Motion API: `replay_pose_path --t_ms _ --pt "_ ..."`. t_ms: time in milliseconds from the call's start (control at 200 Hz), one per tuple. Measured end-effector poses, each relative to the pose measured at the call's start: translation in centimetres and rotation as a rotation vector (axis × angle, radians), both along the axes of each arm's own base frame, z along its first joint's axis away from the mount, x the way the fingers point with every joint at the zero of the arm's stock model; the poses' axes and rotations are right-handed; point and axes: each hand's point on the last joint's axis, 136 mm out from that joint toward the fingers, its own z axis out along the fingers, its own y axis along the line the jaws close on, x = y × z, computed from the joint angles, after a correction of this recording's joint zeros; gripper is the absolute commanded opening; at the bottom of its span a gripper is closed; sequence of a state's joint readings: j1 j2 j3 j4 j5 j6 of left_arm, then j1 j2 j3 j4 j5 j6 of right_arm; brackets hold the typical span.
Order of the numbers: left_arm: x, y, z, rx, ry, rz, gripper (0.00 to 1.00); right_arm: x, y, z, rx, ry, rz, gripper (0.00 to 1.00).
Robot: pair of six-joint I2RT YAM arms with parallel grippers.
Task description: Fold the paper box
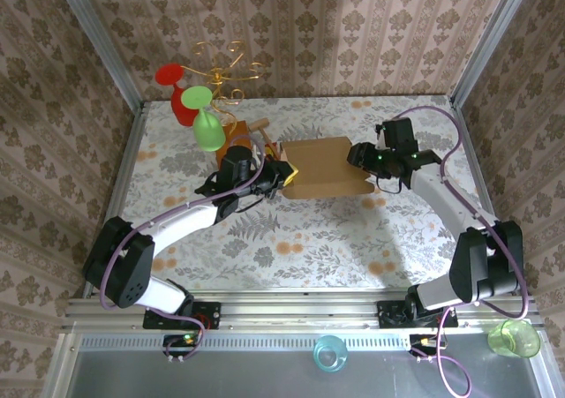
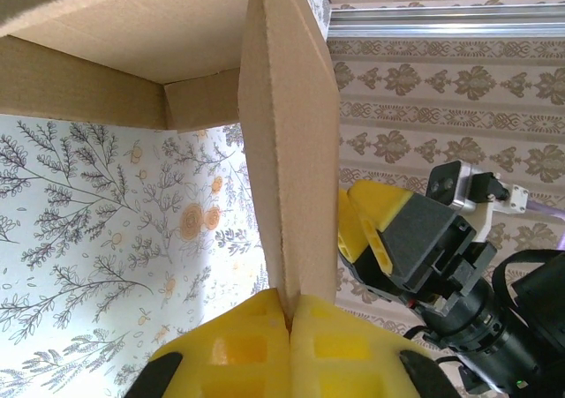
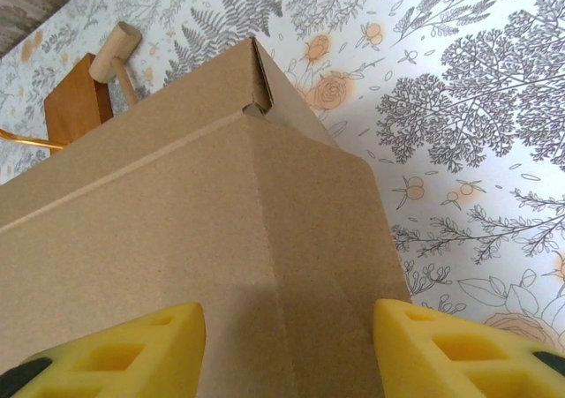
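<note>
The paper box (image 1: 322,168), plain brown cardboard and partly folded, lies in the middle of the floral table. My left gripper (image 1: 281,176) is at its left end. In the left wrist view, the left gripper (image 2: 291,317) has its yellow pads pinched shut on an upright flap (image 2: 287,151) of the box. My right gripper (image 1: 362,160) is over the box's right end. In the right wrist view, the right gripper (image 3: 287,354) is open, its yellow fingers (image 3: 132,349) set wide apart above a flat cardboard panel (image 3: 221,230). They grip nothing.
An orange-brown wooden block (image 1: 238,133) with a small mallet (image 3: 119,54) sits just beyond the box's left end. A gold wire stand (image 1: 221,67) holds a red glass (image 1: 174,80) and a green glass (image 1: 207,129). Wallpapered walls enclose the table.
</note>
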State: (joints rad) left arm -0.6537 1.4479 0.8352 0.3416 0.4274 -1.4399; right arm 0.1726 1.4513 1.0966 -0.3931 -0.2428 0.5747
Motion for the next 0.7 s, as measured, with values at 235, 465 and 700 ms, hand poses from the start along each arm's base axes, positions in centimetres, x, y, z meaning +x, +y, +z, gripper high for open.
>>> replay_pose_path --t_ms 235,465,700 --pt "0.0 0.0 0.0 -0.001 0.001 -0.002 0.00 -0.1 0.6 -0.6 0.029 0.022 0.029 0.52" --pt "0.1 0.2 -0.2 -0.004 0.002 -0.001 0.00 -0.1 1.4 -0.4 0.094 0.014 0.042 0.43" --pt "-0.1 0.5 -0.8 -0.001 0.013 -0.004 0.03 -0.6 1.9 0.4 0.169 0.001 0.023 0.28"
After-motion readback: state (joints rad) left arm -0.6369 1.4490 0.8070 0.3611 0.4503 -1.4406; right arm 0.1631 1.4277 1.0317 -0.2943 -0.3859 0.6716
